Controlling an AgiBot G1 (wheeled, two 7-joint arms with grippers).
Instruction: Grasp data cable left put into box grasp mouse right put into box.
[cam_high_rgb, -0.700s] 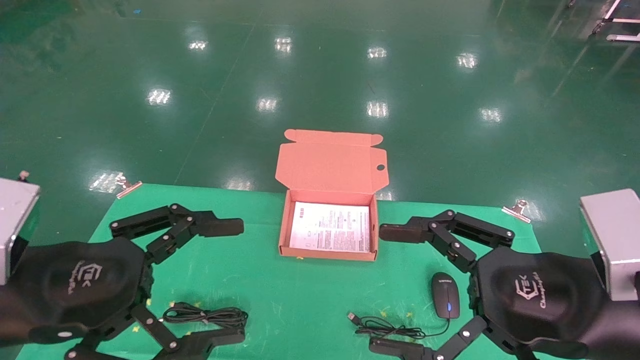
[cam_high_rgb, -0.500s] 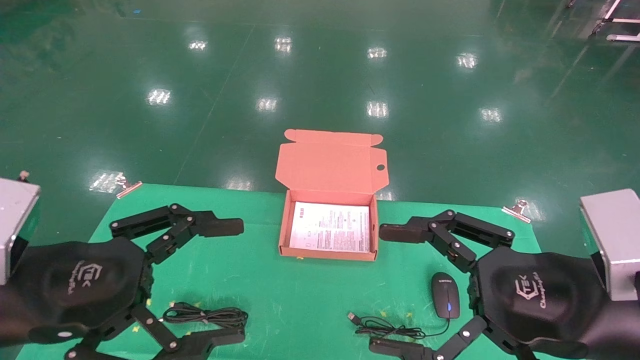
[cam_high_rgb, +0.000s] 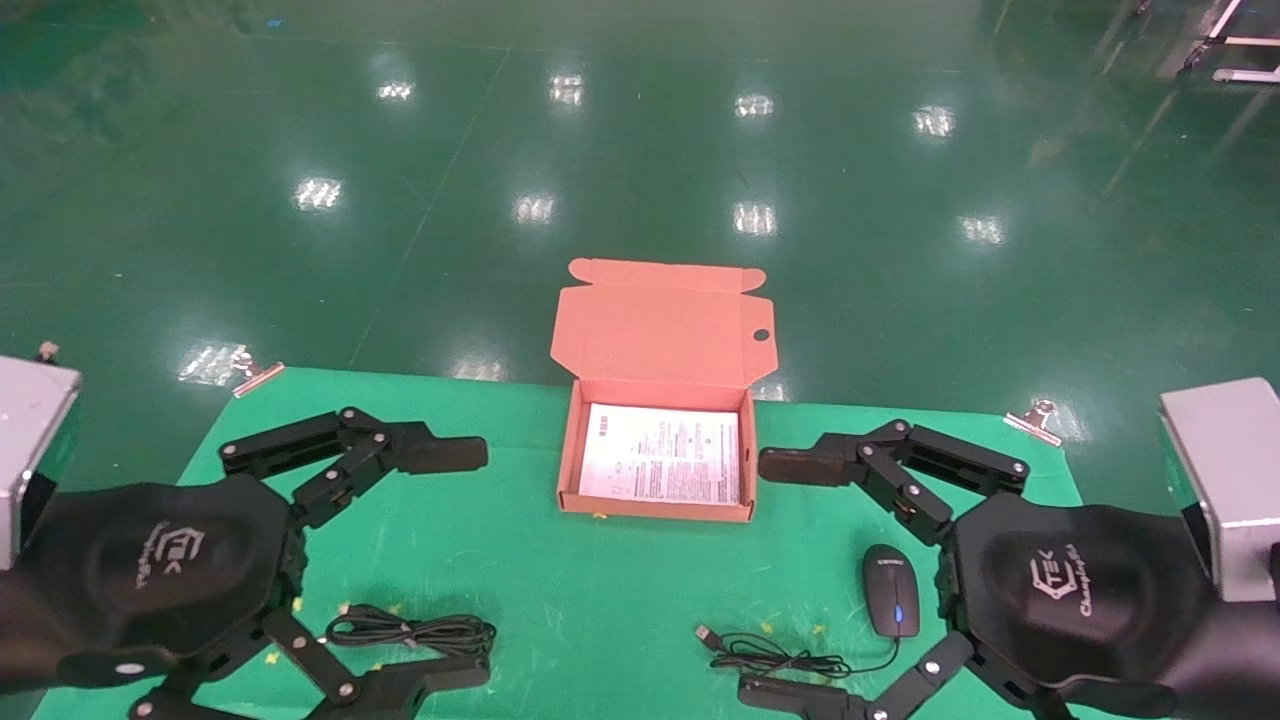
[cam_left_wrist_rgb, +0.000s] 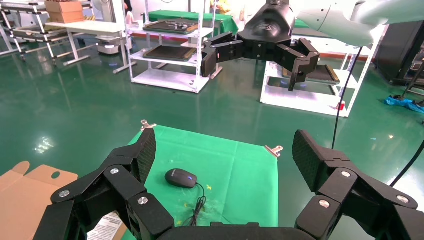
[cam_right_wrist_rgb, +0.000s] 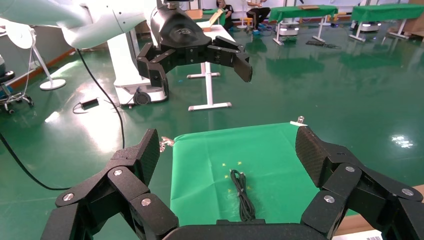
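Centrally on the green-covered surface (cam_high_rgb: 520, 560) sits the salmon-orange cardboard box (cam_high_rgb: 568, 460), its hinged flap lid (cam_high_rgb: 660, 325) raised at the far side and showing a round hole near one edge. A white printed sheet (cam_high_rgb: 662, 452) lies flat on the box floor.

On the robot's left, the left end effector (cam_high_rgb: 478, 565) hovers above the surface with its fingers spread wide apart and nothing between them. The data cable (cam_high_rgb: 415, 630), a black looped bundle, lies flat near the front edge, below the gap between those fingers and just beside the nearer one.

On the robot's right, the right end effector (cam_high_rgb: 775, 580) also hangs above the surface, fingers wide apart and empty. The mouse (cam_high_rgb: 890, 590) rests on the surface between box and front edge, its scroll wheel glowing blue, close beside the end effector's body. Its thin cord (cam_high_rgb: 790, 660) trails toward the centre in loose loops, ending in a USB plug (cam_high_rgb: 705, 633).

Neither the cable nor the mouse is in the box.
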